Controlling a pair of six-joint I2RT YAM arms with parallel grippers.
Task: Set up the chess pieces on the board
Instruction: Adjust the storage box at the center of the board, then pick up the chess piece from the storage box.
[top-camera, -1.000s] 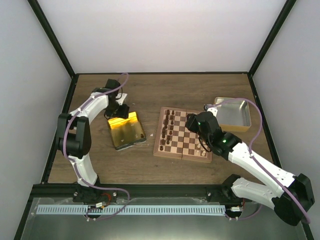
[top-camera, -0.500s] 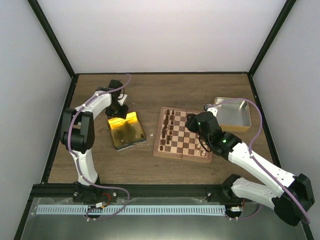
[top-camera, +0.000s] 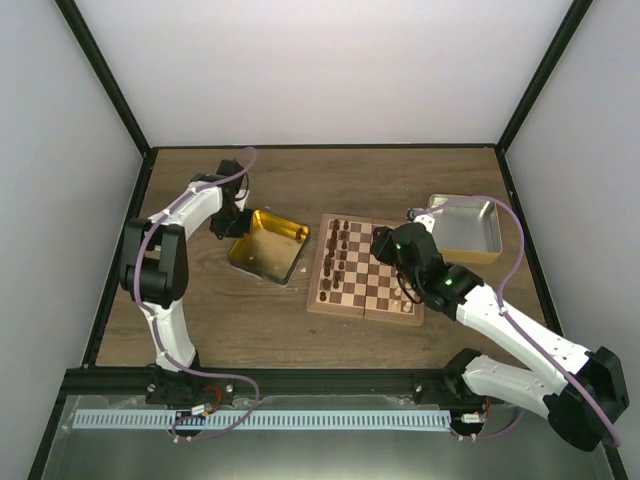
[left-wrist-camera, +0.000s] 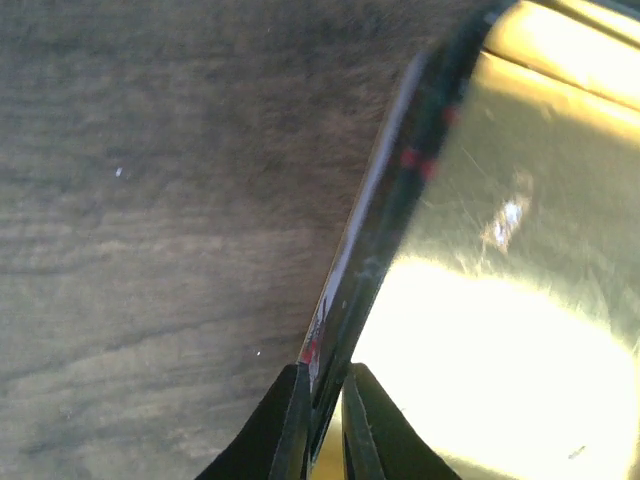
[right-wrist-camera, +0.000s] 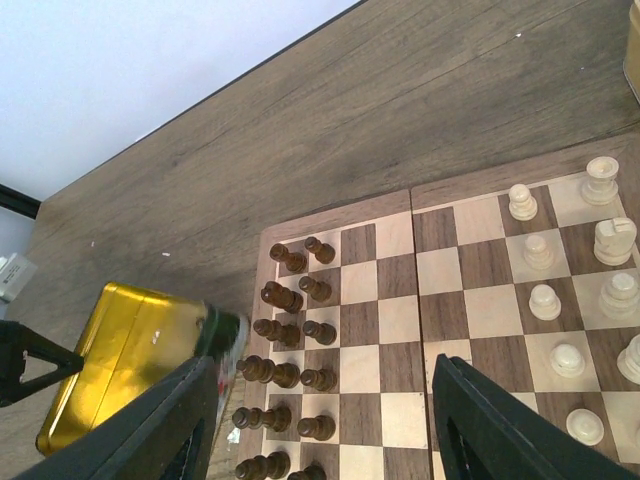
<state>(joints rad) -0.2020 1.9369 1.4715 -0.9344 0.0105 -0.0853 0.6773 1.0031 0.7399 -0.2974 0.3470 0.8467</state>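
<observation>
Two columns of dark chess pieces (right-wrist-camera: 320, 333) stand on the board (top-camera: 365, 285) at its left side, with pale chess pieces (right-wrist-camera: 545, 298) on its right half. Left gripper (left-wrist-camera: 322, 378) is clenched on the rim of the gold tin (top-camera: 265, 243); the tin sits tilted on the table (top-camera: 200, 320), left of the board. Right gripper (right-wrist-camera: 322, 400) is released, holding nothing, above the board. Silver tin (top-camera: 465, 228) sits just right of the board.
</observation>
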